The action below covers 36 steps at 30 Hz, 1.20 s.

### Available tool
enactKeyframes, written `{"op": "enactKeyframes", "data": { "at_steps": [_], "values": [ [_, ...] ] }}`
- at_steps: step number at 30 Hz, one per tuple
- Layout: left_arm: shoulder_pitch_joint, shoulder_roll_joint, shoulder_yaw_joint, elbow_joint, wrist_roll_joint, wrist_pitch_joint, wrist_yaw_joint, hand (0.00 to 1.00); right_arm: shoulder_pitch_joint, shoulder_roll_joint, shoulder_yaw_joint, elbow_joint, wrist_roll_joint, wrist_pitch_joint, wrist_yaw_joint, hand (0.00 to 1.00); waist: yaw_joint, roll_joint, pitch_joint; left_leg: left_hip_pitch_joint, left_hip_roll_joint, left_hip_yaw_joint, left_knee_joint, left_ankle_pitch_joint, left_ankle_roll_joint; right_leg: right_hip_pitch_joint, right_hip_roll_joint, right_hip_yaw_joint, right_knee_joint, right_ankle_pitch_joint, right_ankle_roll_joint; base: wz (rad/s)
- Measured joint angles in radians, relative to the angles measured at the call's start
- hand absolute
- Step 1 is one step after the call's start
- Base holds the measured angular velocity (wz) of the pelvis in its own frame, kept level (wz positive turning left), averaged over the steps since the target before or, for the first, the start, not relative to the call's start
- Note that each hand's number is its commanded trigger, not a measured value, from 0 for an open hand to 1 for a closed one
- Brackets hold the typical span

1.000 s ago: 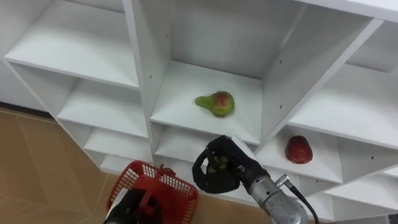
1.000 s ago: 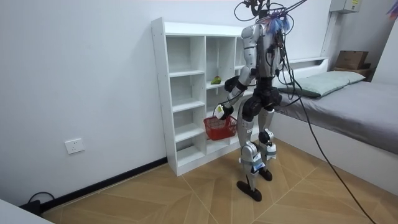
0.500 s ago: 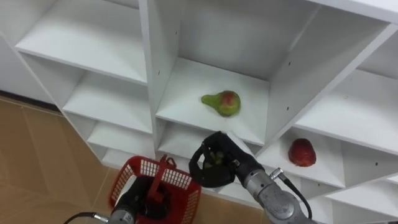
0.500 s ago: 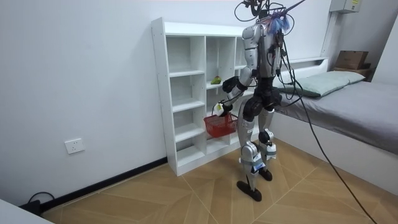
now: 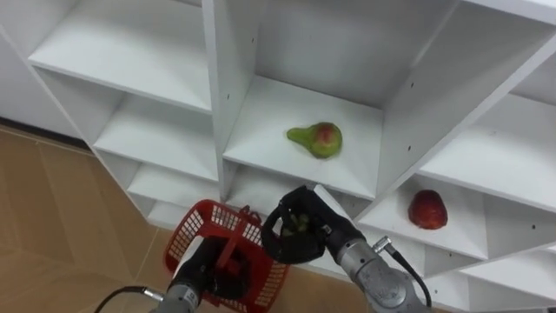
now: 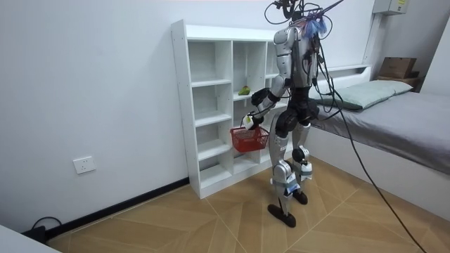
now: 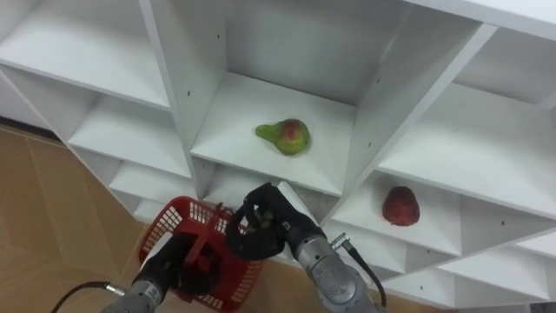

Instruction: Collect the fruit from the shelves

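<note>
The robot stands upright facing the white closet (image 5: 228,96), with a bed (image 6: 394,116) on the room view's right. Lowest and furthest left, the left hand (image 5: 201,268) is clenched round the handle of the red basket (image 5: 186,240), which hangs in front of the closet's lower shelves. Just right of the basket, above its right rim, the right hand (image 5: 323,233) is curled round a small greenish fruit (image 5: 301,224) that shows between its fingers. Above that hand, a green pear (image 5: 318,139) with a red blush lies on its side on the shelf of the middle compartment. Further right and one shelf lower, a red fruit (image 5: 427,209) sits alone in the next compartment.
</note>
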State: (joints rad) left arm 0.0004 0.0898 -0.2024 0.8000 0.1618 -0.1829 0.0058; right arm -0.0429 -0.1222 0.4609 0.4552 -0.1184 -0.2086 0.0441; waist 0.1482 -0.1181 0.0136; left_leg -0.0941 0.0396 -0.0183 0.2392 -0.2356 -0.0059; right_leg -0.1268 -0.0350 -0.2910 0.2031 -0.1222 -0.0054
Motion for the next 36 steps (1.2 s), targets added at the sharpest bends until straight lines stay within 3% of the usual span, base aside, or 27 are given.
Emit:
{"op": "enactKeyframes", "data": {
  "at_steps": [10,18,36],
  "values": [
    [0.000,0.000,-0.025,-0.008,-0.006,0.000,0.002,1.00,-0.017,0.009,0.001,0.000,0.027,0.000,0.002,1.00,0.000,0.002,0.0018,0.001,0.000,0.000,0.000,0.000,0.000,0.002,-0.001,-0.005,0.000,0.000,0.000,0.00],
    [-0.001,-0.007,-0.039,-0.016,-0.013,0.000,0.002,1.00,-0.021,0.016,0.009,0.000,0.044,0.000,0.008,1.00,0.000,0.019,0.0143,-0.001,0.000,-0.001,0.000,0.000,0.000,0.003,-0.002,-0.007,0.001,0.000,0.000,0.00],
    [-0.015,-0.007,-0.075,-0.015,-0.013,0.001,0.000,1.00,-0.031,0.016,0.031,0.000,0.201,0.004,0.086,1.00,-0.004,0.026,0.0099,-0.001,-0.001,-0.011,0.007,0.000,0.000,0.004,-0.001,-0.010,0.001,0.000,0.000,0.01]
  ]
}}
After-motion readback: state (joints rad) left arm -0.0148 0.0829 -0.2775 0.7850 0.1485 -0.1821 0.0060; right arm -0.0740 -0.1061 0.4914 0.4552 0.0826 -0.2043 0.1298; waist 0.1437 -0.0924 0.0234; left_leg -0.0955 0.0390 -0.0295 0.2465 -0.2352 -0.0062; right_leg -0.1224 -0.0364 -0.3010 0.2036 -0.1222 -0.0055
